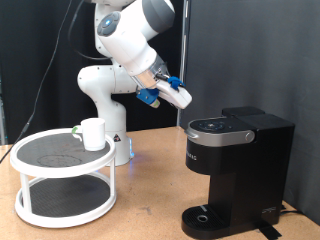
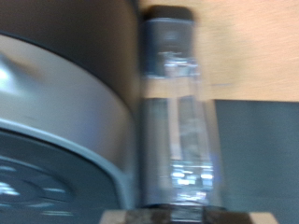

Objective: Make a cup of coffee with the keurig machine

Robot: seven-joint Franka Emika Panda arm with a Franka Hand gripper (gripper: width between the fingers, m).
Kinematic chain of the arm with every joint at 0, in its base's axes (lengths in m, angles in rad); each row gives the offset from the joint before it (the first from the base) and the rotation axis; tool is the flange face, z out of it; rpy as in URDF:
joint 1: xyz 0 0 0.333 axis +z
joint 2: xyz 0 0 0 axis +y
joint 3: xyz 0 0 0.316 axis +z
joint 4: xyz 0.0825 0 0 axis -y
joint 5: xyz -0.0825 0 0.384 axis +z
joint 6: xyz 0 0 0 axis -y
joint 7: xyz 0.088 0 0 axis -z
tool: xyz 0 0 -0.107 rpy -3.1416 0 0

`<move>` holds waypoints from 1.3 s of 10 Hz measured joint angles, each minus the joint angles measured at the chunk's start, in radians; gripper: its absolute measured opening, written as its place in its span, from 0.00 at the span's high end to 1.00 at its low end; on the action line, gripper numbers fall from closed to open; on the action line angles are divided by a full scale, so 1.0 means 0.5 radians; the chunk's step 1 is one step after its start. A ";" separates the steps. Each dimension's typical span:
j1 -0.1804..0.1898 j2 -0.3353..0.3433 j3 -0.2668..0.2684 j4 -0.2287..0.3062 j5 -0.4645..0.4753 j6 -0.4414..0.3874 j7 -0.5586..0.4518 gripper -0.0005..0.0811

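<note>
In the exterior view, you saw the white robot arm (image 1: 118, 50) reaching over from the top left, with its end effector (image 1: 185, 98) hanging in the air just above and to the left of the keurig machine (image 1: 235, 170). The end effector was apart from the machine's lid and touched nothing. Nothing showed between its fingers. The fingers were closed together.

The keurig machine stood on the wooden desk (image 1: 150, 205) at the exterior view's right. Its lid was down, the grey-rimmed top panel (image 1: 221, 127) faced up, and the round drip base (image 1: 208, 219) at its foot carried nothing.

The cup (image 1: 92, 133) stood upright on the top tier of a white two-tier round stand (image 1: 63, 180) at the exterior view's left, well apart from the machine. Its handle pointed toward the exterior view's left. The cup sat near the stand's right rim.

A black curtain (image 1: 260, 50) hung behind the scene.

In the wrist view, you saw a blurred close-up of the machine (image 2: 56, 103): the grey rim curved across the frame beside a clear upright part with a dark cap (image 2: 177, 112). The wooden desk surface (image 2: 252, 47) showed beyond it. The end effector's fingertips could not be made out clearly in that view.
</note>
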 joint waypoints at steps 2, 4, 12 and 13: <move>-0.031 -0.138 -0.044 -0.157 0.137 0.109 0.000 0.99; -0.082 -0.242 -0.132 -0.244 0.143 0.068 -0.025 0.99; -0.238 -0.351 -0.373 -0.303 -0.160 -0.369 -0.166 0.99; -0.279 -0.354 -0.420 -0.305 -0.231 -0.442 -0.167 0.99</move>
